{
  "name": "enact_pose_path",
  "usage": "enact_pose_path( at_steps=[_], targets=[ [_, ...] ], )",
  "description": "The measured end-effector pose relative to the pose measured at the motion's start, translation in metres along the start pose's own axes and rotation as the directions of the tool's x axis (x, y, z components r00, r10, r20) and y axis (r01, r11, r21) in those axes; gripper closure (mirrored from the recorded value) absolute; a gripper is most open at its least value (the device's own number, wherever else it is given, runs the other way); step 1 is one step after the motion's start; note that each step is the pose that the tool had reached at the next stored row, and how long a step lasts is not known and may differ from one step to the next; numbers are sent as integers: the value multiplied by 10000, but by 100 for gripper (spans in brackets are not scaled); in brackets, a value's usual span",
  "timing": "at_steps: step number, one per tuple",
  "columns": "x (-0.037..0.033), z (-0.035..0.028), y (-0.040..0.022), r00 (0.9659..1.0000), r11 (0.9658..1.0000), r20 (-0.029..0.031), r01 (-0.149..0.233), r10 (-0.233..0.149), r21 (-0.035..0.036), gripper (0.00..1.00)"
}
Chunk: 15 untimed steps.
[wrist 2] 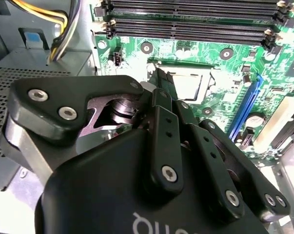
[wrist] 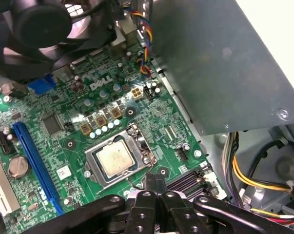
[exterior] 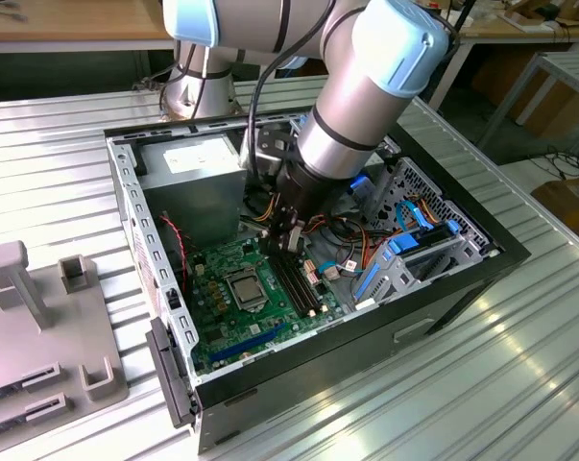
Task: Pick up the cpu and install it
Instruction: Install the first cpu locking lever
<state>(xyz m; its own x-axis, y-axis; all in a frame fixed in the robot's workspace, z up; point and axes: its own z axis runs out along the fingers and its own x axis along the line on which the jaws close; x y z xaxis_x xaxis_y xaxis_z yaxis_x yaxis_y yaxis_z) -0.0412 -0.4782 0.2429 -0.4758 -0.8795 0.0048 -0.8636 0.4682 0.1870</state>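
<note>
One cpu in socket

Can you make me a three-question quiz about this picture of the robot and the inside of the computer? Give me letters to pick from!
1. Where is the cpu?
A. In its square socket on the green board
B. On the grey stand outside the case
C. In the gripper

2. What colour is the long slot beside the socket?
A. Red
B. Blue
C. White

3. How are the gripper fingers?
A. Wide open
B. Shut on a cable
C. Shut with nothing between them

Answers: 1 A, the silvery square lies inside the socket frame. 2 B, in the first wrist view it is bright blue. 3 C, the fingertips meet just above the board, holding nothing.
</note>
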Motion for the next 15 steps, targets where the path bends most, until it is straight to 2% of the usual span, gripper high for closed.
enact_pose_path(
  at_steps=[9,13,15],
  targets=[
    [60,1,-34,9986,9986,-100,525,-525,3,89],
    [108,11,-62,9954,9956,-177,941,-941,1,89],
    [110,12,-63,9949,9951,-187,992,-992,0,89]
  ],
)
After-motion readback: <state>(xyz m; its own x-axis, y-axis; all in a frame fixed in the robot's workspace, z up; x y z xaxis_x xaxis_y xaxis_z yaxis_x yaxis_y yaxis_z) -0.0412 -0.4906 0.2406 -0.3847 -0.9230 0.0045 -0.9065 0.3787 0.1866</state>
